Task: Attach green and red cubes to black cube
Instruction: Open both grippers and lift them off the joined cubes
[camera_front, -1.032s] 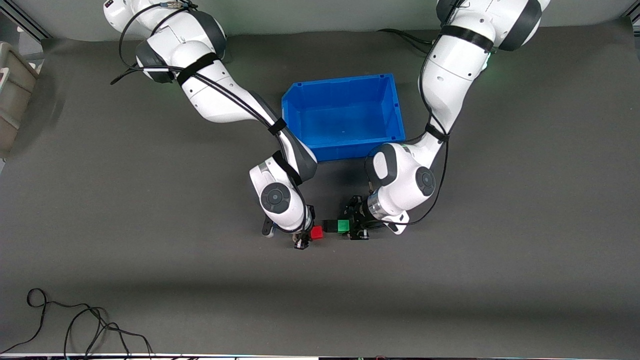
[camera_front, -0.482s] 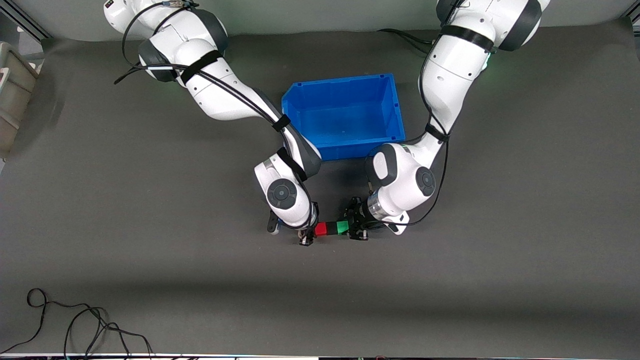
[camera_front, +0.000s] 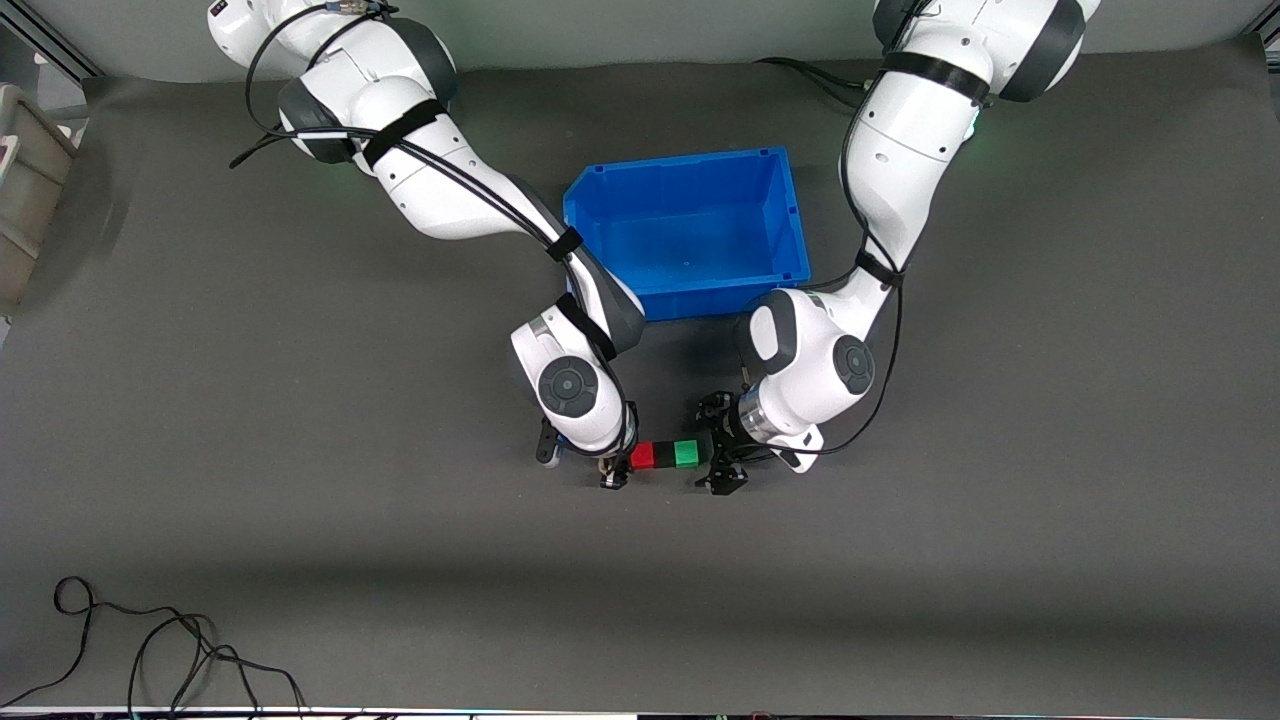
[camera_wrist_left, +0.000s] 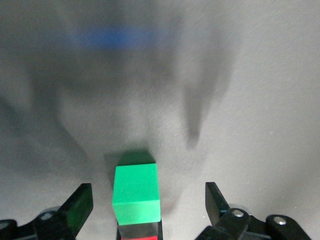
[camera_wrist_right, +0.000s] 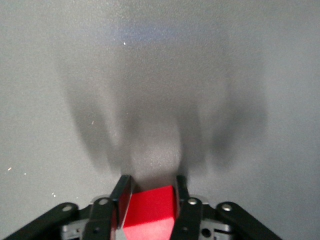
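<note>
The red cube (camera_front: 642, 457), black cube (camera_front: 663, 455) and green cube (camera_front: 686, 454) lie in one joined row on the grey table, nearer to the front camera than the blue bin. My right gripper (camera_front: 620, 462) is shut on the red cube (camera_wrist_right: 150, 210) at the row's end toward the right arm. My left gripper (camera_front: 715, 452) is open at the green end. In the left wrist view its fingers (camera_wrist_left: 80, 205) stand wide on either side of the green cube (camera_wrist_left: 136, 192) without touching it. The black cube (camera_wrist_left: 140, 229) shows just past the green one.
An empty blue bin (camera_front: 690, 232) stands just farther from the front camera than the cubes, between the two arms. A beige container (camera_front: 25, 200) sits at the table edge at the right arm's end. A black cable (camera_front: 150, 640) lies near the front edge.
My right gripper moved the red cube toward the left arm's end until it met the black cube. My left gripper then opened and let go of the green cube.
</note>
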